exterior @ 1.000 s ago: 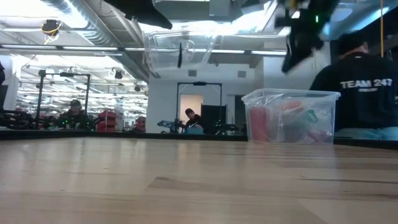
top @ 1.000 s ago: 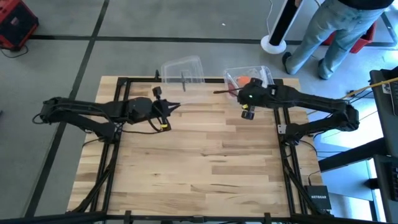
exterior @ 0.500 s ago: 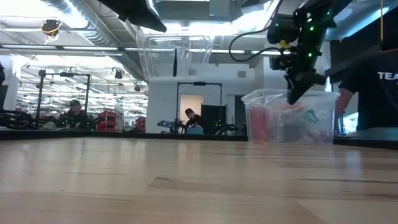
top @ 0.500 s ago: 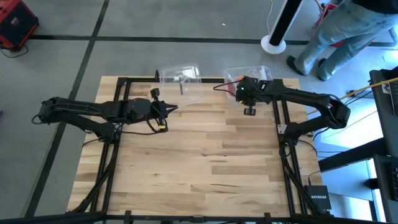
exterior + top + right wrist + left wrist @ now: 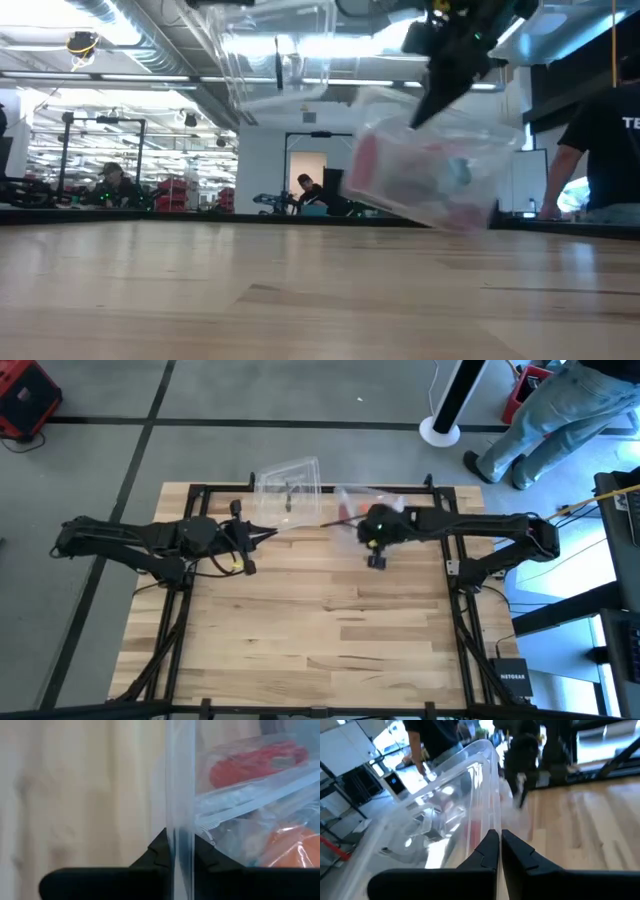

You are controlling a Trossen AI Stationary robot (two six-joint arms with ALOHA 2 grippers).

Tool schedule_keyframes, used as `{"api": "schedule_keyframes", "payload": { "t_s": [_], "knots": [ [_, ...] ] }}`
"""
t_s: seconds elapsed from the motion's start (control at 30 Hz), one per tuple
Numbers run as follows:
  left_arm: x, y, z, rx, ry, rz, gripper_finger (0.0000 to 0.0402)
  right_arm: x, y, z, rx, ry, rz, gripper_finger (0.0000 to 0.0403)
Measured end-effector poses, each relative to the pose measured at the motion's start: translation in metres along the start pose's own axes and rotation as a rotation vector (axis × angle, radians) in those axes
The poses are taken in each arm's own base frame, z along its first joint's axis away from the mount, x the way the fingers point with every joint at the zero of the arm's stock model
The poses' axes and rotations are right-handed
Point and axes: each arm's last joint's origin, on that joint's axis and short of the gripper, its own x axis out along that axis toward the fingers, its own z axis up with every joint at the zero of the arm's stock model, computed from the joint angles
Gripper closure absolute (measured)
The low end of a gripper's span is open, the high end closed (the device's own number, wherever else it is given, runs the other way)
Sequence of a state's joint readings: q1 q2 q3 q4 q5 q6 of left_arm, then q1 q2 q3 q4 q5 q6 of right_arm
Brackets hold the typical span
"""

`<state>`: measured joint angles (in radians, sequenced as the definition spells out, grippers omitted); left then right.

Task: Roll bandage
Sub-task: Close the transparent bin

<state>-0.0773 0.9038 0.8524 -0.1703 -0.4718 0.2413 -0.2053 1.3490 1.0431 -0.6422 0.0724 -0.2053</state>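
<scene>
The left end effector, fingers together on the edge of a second clear box, holds it raised off the desk. The right end effector is clamped on the wall of the clear plastic box, tilting it; the bandage lies inside among packets.

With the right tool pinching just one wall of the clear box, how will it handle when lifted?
The clear plastic box hangs tilted off the table from the right tool, so it probably swings easily. Its thin wall looks likely to flex. The loose contents, including the bandage, may slide toward the low side.
</scene>
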Motion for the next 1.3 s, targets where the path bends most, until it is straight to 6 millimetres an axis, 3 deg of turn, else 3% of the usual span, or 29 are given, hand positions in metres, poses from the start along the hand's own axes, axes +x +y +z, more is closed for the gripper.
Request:
{"api": "schedule_keyframes", "payload": {
  "t_s": [0.13, 0.27, 0.37, 0.5, 0.67, 0.8, 0.9, 1.1, 1.3],
  "knots": [
    [-0.007, -0.003, 0.005, -0.019, -0.045, -0.022, 0.0401, 0.017, 0.027, 0.017, -0.008, -0.056, 0.047, 0.0367],
    [-0.01, -0.008, 0.007, -0.03, -0.065, -0.054, 0.0401, 0.029, 0.046, 0.027, -0.029, -0.067, 0.055, 0.0308],
    [-0.011, -0.011, 0.01, -0.044, -0.085, -0.067, 0.0401, 0.023, 0.051, 0.035, -0.028, -0.072, 0.029, 0.0254],
    [-0.015, -0.014, 0.017, -0.061, -0.153, -0.088, 0.0401, -0.005, 0.047, 0.049, -0.042, -0.008, 0.037, 0.019],
    [-0.021, -0.016, 0.03, -0.055, -0.318, -0.244, 0.0401, -0.066, 0.036, 0.051, -0.01, 0.029, 0.037, 0.0146],
    [-0.025, -0.017, 0.036, -0.022, -0.436, -0.381, 0.0401, -0.111, 0.027, 0.038, 0.017, -0.155, -0.018, 0.0139],
    [-0.027, -0.016, 0.041, -0.014, -0.526, -0.463, 0.0401, -0.129, 0.024, 0.023, 0.013, -0.37, -0.059, 0.0141],
    [-0.028, -0.016, 0.047, -0.019, -0.631, -0.602, 0.0401, -0.119, 0.028, -0.002, 0.0, -0.827, -0.084, 0.015],
    [-0.021, -0.022, 0.046, -0.031, -0.627, -0.652, 0.0401, -0.094, 0.034, -0.002, -0.076, -1.091, -0.131, 0.015]
  ]
}}
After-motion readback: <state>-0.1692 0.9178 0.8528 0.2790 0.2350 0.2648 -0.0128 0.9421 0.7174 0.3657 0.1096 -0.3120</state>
